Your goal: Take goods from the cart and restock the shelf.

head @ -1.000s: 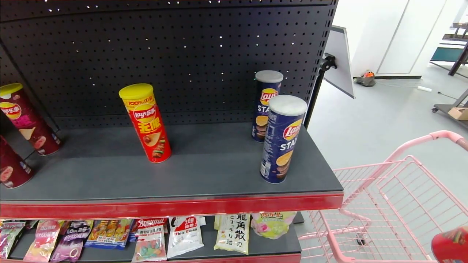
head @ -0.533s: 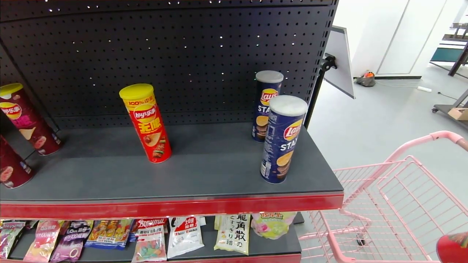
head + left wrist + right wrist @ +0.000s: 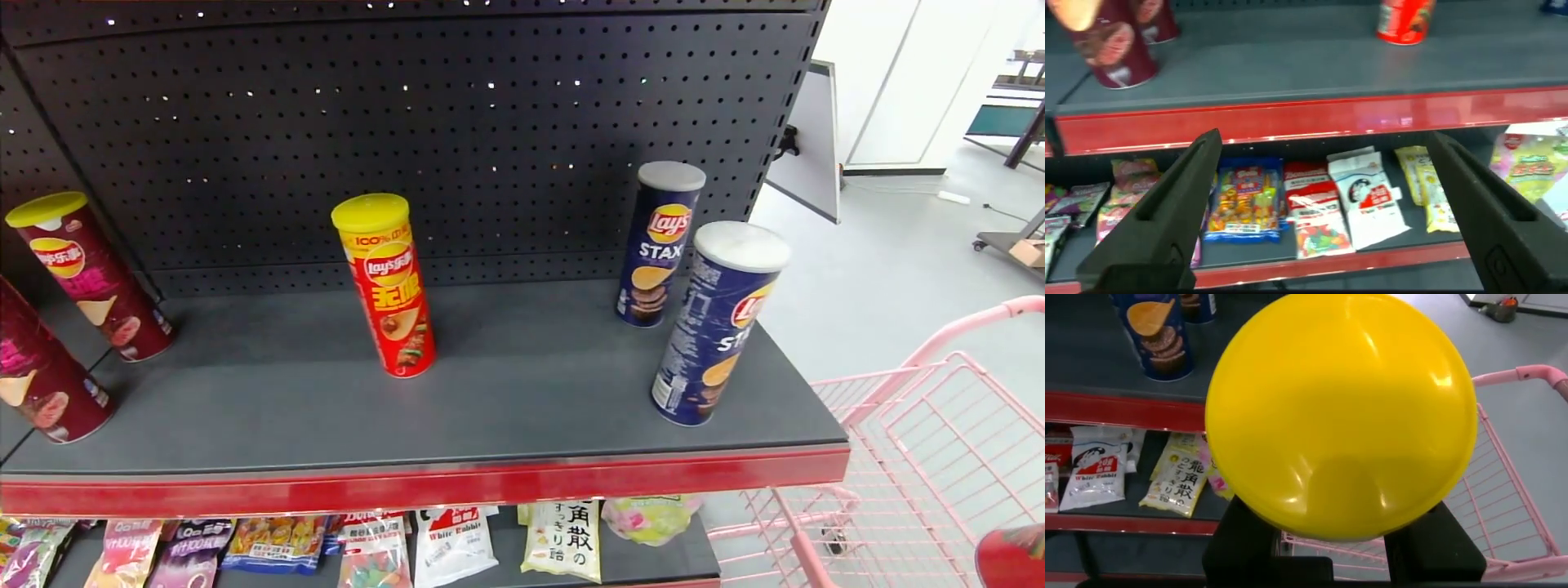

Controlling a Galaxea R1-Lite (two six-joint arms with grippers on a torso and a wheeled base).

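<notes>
My right gripper (image 3: 1341,543) is shut on a red chip can whose yellow lid (image 3: 1341,412) faces the wrist camera; the can's red end (image 3: 1011,555) pokes in at the head view's lower right, over the pink cart (image 3: 939,351). On the upper shelf (image 3: 490,482) stand a matching red can with a yellow lid (image 3: 390,286), two blue cans (image 3: 663,245) (image 3: 718,322) at the right end, and two maroon cans (image 3: 90,278) (image 3: 41,376) at the left. My left gripper (image 3: 1324,140) is open with nothing in it, facing the lower shelf below the red lip (image 3: 1306,118).
Several snack bags (image 3: 457,543) lie on the lower shelf. The black pegboard back wall (image 3: 408,122) rises behind the cans. Bare shelf lies between the red can and the blue cans. A grey sign panel (image 3: 808,155) hangs off the shelf's right end.
The head camera has shifted, so the shelf and cart sit further right in the picture. The held can at the lower right edge shows slightly lower than a second ago.
</notes>
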